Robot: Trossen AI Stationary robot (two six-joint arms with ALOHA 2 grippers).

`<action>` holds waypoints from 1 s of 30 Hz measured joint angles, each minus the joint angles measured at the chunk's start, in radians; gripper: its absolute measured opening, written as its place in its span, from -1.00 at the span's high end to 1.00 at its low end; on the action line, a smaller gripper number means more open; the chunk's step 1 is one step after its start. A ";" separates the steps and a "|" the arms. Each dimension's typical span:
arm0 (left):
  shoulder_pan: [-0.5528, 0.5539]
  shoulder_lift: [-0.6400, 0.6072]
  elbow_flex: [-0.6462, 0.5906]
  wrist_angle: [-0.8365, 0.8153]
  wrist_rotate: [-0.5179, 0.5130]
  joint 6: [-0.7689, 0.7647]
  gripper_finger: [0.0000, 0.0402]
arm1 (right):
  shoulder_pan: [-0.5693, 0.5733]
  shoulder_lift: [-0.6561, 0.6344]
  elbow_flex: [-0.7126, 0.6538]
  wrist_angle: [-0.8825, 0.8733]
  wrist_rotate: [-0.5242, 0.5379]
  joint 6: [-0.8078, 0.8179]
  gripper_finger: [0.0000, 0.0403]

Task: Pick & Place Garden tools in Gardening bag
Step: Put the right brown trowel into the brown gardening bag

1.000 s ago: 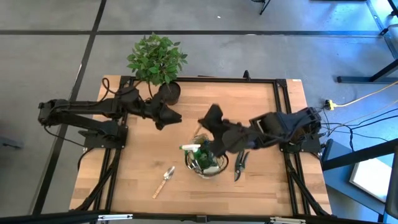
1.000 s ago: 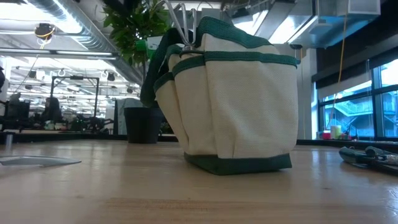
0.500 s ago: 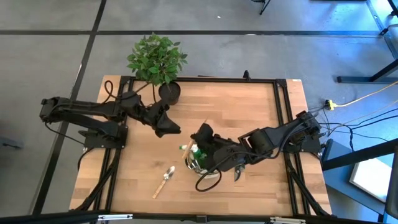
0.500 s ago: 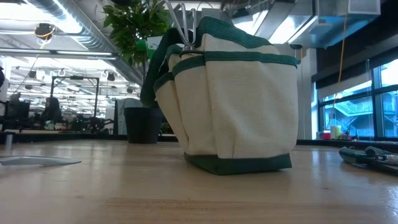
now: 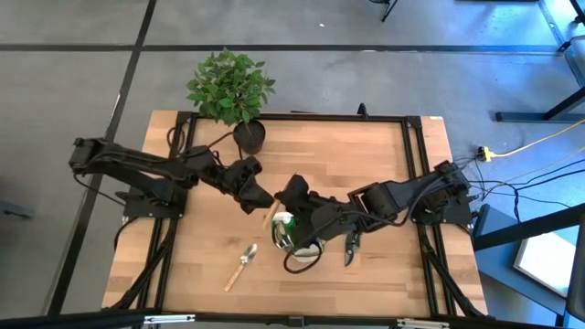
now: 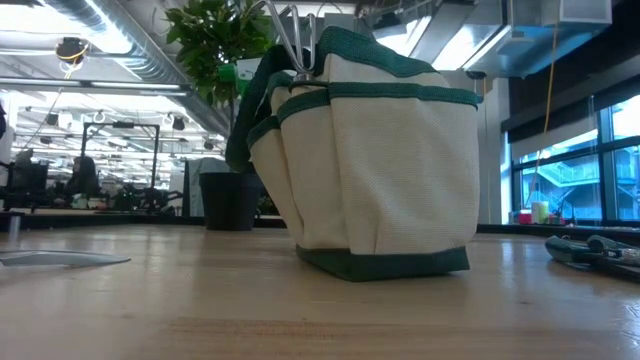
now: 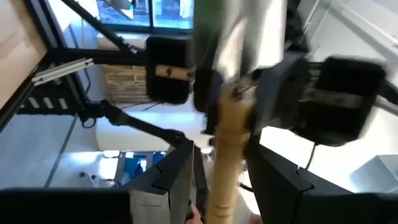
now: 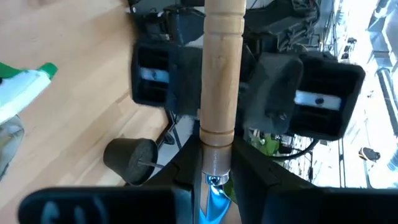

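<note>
Only the right gripper grasps one wooden-handled tool above the bag; a trowel and pruners lie outside

A pale wooden tool handle runs up the middle of the frame between the left gripper and its two dark fingers. Above it sits blurred grey metal. Behind, at upper right, is the right gripper.

The gardening bag is set at the worktop centre; a trowel lies at 8 o'clock, pruners at 3, a potted plant at 11.
</note>
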 joint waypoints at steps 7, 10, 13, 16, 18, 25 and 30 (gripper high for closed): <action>-0.019 0.047 0.000 0.107 0.010 -0.017 0.29 | -0.021 0.000 0.000 -0.006 -0.009 0.016 0.68; -0.016 0.047 0.000 0.116 0.004 -0.017 0.29 | -0.027 0.000 0.000 -0.006 -0.009 0.018 0.68; -0.014 0.047 0.000 0.115 0.005 -0.013 0.29 | -0.027 0.000 0.000 -0.007 -0.009 0.019 0.68; -0.012 0.047 0.000 0.115 0.006 -0.010 0.29 | -0.026 0.000 0.000 -0.007 -0.009 0.019 0.68; -0.012 0.047 0.000 0.115 0.010 0.000 0.29 | -0.026 0.000 0.000 -0.008 -0.009 0.019 0.68; -0.012 0.047 0.000 0.115 0.013 0.026 0.50 | -0.026 0.000 0.001 -0.005 -0.009 0.019 0.68; 0.001 0.047 0.000 0.117 0.020 0.035 0.68 | -0.026 0.000 0.001 -0.004 -0.008 0.018 0.68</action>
